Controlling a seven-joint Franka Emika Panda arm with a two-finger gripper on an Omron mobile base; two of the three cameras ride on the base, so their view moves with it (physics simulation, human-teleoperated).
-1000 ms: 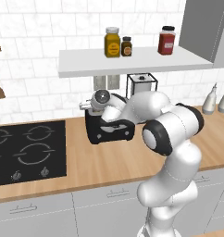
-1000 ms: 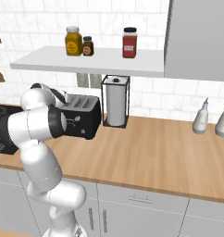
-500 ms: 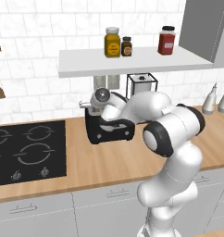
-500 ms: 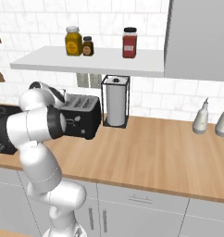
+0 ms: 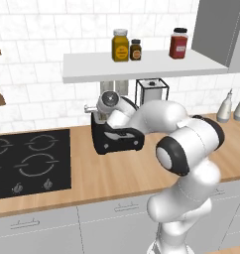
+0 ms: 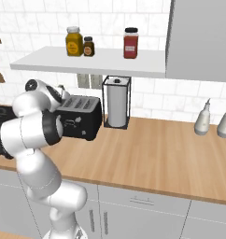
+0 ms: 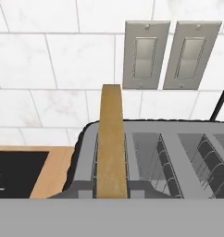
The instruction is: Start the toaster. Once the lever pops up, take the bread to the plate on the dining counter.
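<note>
The black toaster (image 5: 117, 140) with a silvery slotted top (image 7: 178, 157) stands on the wood counter against the tiled wall, also visible as the toaster (image 6: 80, 122) from the right. My gripper (image 5: 98, 115) hangs over its left end, pointing down into the top. A thin tan bread (image 7: 112, 139) slice stands upright on the leftmost slot. It rises well above the toaster and runs down the centre line to where my fingers sit. The jaws look shut on the bread, though the fingertips themselves are hidden. The plate and the dining counter are out of view.
A black cooktop (image 5: 28, 161) lies left of the toaster. A paper towel holder (image 6: 116, 106) stands just right of it. A shelf (image 5: 137, 64) with jars hangs close overhead. Two bottles (image 6: 213, 122) stand far right. Wall switches (image 7: 164, 55) sit behind the toaster.
The hand over the toaster's left end has risen very slightly. The toaster and the base have not moved.
</note>
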